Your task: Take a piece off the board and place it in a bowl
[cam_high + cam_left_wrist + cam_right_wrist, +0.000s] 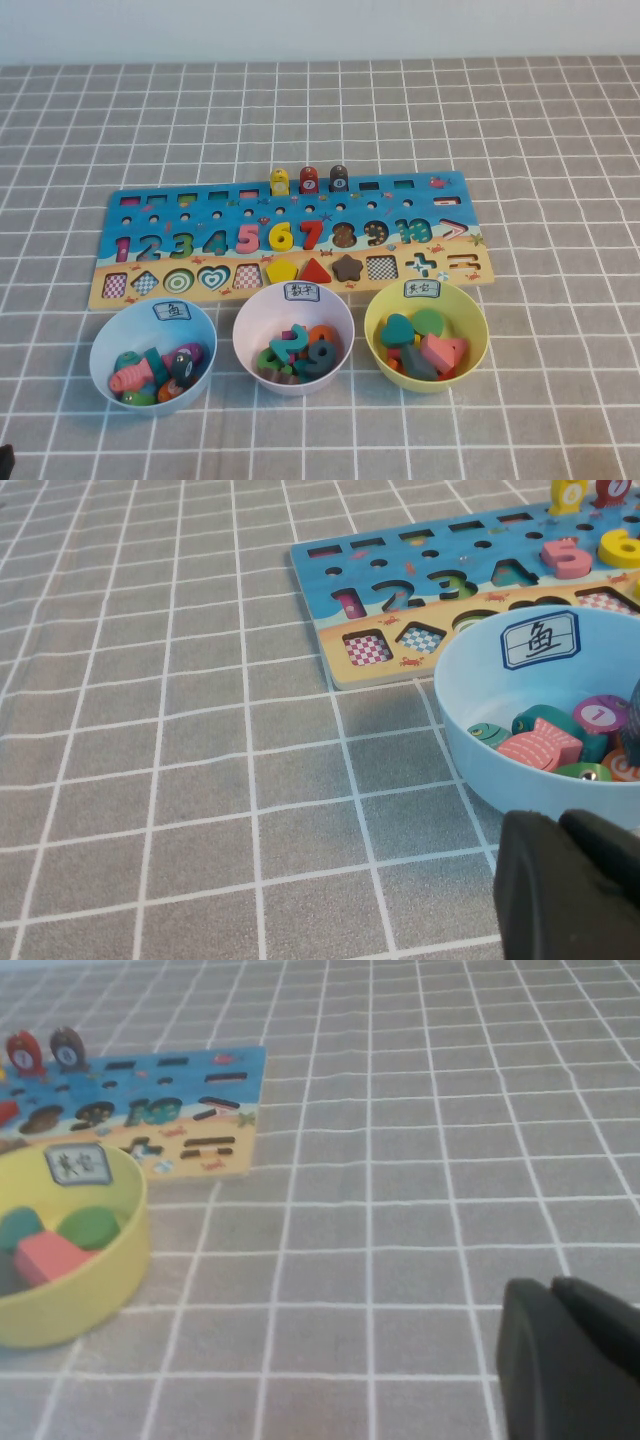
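The dark-brown star piece (346, 267) lies in its cut-out in the tan lower row of the board (440, 192), between a red triangle (315, 270) and a checkered square slot. The yellow bowl (478, 352) stands in front of the board at the right and holds several shape pieces; it also shows in the right wrist view (110, 1270). My left gripper (560, 822) is shut and empty, low over the cloth beside the light blue bowl (470, 695). My right gripper (552, 1286) is shut and empty over the cloth, well to the right of the yellow bowl. Only the left gripper shows in the high view.
A pale pink bowl (250, 318) with number pieces stands between the light blue bowl (102, 352) of fish pieces and the yellow one. Three pegs (309, 181) stand at the board's back edge. A yellow pentagon (281, 270) lies left of the triangle. Grey checked cloth (560, 200) covers the table.
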